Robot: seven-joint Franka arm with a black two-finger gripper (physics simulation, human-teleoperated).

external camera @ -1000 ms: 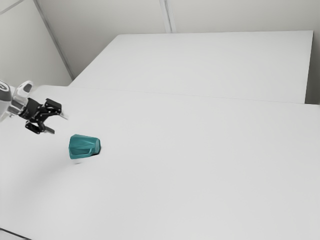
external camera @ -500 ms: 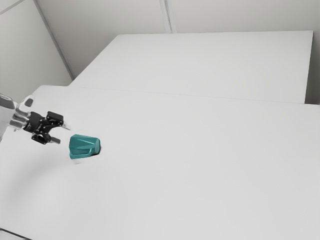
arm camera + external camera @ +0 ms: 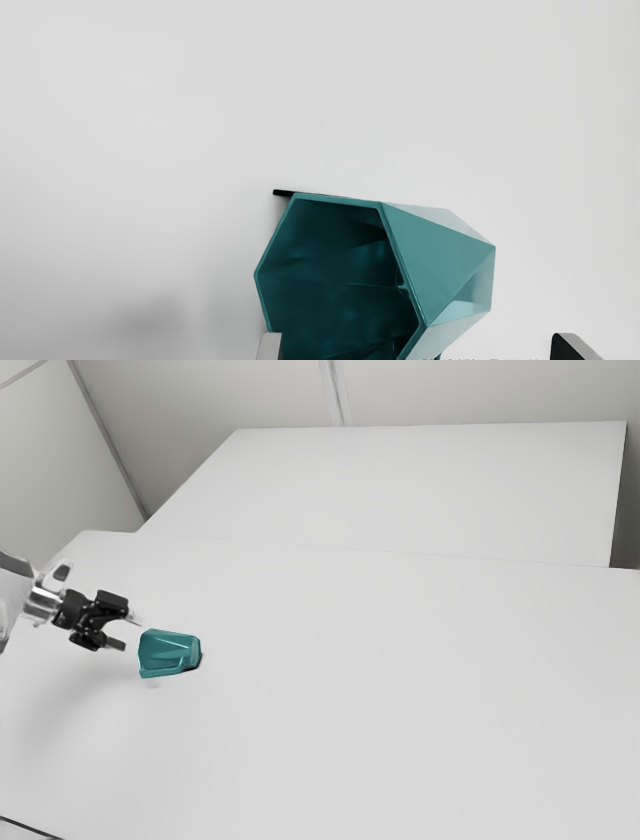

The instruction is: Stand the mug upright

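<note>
The jaws of our gripper (image 3: pixel 130 633) stand open, with nothing held between them, near the mug (image 3: pixel 170 652) at the exterior view's left. This teal mug lies on its side upon the white bench (image 3: pixel 400 690), and its open mouth is facing toward our jaws. In the wrist view, one of our fingertips (image 3: pixel 270 346) overlaps the rim of the mug, while the other is apart from it.

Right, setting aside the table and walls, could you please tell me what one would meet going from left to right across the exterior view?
White arm → open black claw → teal mug lying on its side.
</note>
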